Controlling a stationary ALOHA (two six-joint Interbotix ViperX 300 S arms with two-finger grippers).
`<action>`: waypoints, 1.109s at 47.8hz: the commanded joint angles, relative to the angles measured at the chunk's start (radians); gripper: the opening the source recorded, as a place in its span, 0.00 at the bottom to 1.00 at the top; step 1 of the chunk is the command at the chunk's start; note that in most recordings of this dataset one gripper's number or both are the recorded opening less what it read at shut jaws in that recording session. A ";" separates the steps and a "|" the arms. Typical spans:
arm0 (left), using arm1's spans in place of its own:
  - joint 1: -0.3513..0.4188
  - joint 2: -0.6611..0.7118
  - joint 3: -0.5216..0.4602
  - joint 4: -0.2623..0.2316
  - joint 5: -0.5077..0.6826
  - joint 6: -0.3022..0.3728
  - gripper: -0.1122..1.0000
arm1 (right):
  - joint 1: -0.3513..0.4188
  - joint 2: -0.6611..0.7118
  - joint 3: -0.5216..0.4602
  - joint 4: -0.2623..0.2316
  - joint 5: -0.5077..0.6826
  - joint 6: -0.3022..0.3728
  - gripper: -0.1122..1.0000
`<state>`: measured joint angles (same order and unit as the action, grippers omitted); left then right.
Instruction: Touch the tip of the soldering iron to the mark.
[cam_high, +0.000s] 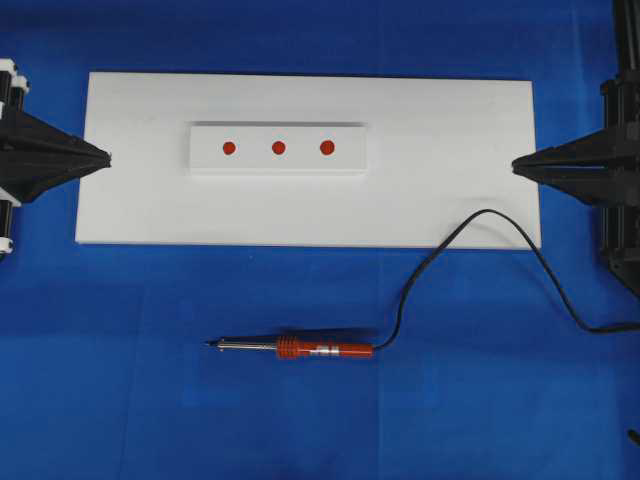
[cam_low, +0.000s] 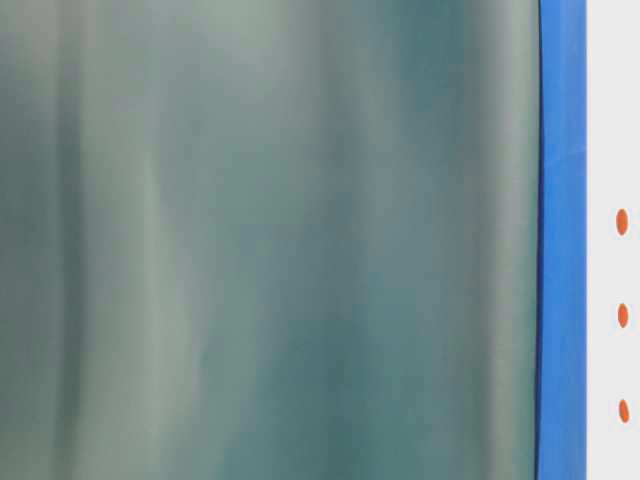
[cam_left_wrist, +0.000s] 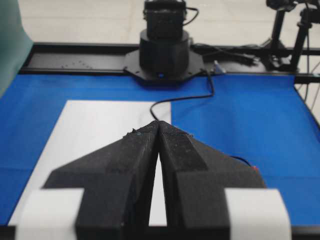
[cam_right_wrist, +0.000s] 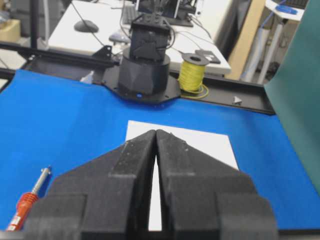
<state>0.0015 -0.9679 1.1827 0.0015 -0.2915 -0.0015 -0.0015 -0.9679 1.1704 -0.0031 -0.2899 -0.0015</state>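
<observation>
Soldering iron (cam_high: 300, 349) is lying on the blue cloth, well apart from both our grippers (left (cam_high: 107, 157), right (cam_high: 514, 166)), each sitting closed and holding nothing.

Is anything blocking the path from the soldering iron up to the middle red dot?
Nothing visible does. The soldering iron lies on the blue cloth below the white board; only bare cloth and board separate it from the middle red dot. Its cord trails off right.

A blue table (cam_high: 150, 380) carries a white board (cam_high: 450, 180) and, nearer, the soldering iron (cam_high: 300, 349) with its cord (cam_high: 440, 250).
</observation>
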 joint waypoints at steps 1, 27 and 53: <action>-0.003 0.000 -0.011 -0.002 0.011 -0.002 0.12 | -0.002 0.011 -0.018 0.000 -0.006 -0.002 0.10; -0.005 -0.021 -0.009 0.000 0.028 -0.002 0.12 | 0.051 0.029 -0.043 -0.005 0.006 0.005 0.05; -0.005 -0.018 0.000 -0.002 0.028 -0.003 0.12 | 0.186 0.436 -0.272 0.054 0.043 0.040 0.91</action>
<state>-0.0015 -0.9925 1.1919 0.0015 -0.2592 -0.0031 0.1810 -0.5829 0.9526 0.0337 -0.2608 0.0307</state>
